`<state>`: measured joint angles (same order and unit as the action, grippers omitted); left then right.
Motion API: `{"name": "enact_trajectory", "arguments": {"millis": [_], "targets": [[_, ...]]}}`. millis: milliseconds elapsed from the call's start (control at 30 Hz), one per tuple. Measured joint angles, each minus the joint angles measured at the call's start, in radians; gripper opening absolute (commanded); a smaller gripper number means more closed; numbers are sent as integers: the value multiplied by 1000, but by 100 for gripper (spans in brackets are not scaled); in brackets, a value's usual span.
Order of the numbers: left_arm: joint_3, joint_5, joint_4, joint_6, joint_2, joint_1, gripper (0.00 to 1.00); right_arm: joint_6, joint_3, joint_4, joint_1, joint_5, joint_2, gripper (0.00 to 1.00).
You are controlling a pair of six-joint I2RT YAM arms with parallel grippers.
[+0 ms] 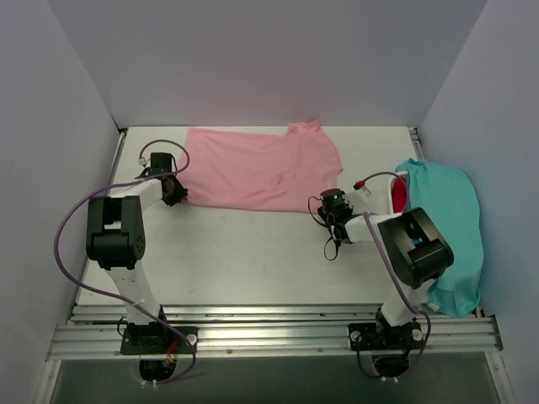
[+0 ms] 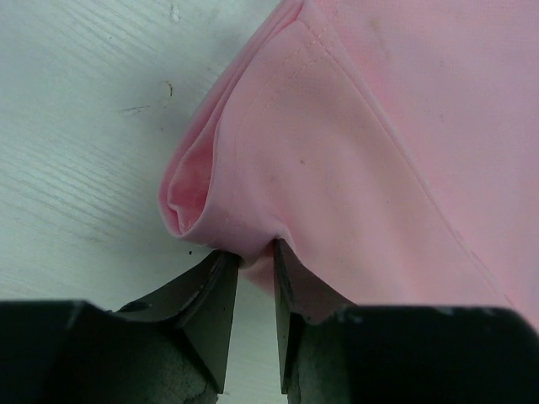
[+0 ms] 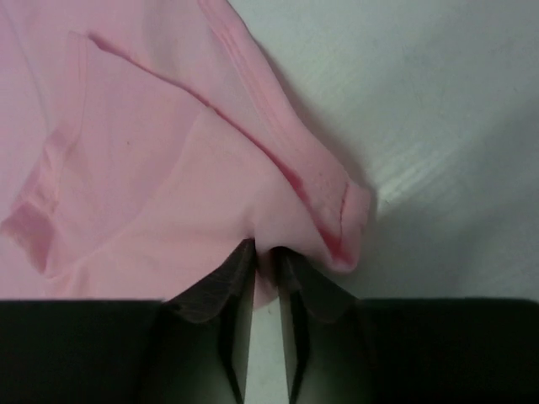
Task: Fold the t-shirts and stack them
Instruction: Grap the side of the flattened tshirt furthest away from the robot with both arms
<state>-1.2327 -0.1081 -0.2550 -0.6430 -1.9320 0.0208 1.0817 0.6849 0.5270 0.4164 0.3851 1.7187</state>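
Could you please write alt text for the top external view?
A light pink t-shirt lies spread across the far half of a white table, with the left gripper and the right gripper each holding one end of its near edge. A teal t-shirt is heaped at the table's right edge, red fabric showing beside it.

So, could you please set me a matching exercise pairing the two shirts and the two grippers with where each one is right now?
1 pink t-shirt
2 teal t-shirt
3 left gripper
4 right gripper

A heaped at the right side
B shut on the pink t-shirt's near right corner
C spread out at the far middle
D shut on the pink t-shirt's near left corner

Pairs: 1-C, 2-A, 3-D, 4-B
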Motion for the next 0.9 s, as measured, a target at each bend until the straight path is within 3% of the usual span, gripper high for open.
{"name": "enact_trajectory", "arguments": {"millis": [67,133,167,233,267,600,900], "targets": [[-2,0,-5,-2,-2,0,32,9,17,32,-12,-5,37,0],[-6,0,-6,-4,-4,-1,29,12,31,53,-18,-10,59,0],[-10,0,-8,-5,-6,-1,17,13,33,62,-18,-11,64,0],[-16,0,-9,-9,-13,-1,4,12,34,71,-19,-12,68,0],[-18,0,-9,-11,-16,-1,2,12,34,74,-19,-12,69,0],[-6,0,-3,-11,-8,4,2,7,-34,12,-23,-34,-21,0],[198,-1,-11,-32,226,46,2,-10,-143,-237,5,-29,-366,0]]}}
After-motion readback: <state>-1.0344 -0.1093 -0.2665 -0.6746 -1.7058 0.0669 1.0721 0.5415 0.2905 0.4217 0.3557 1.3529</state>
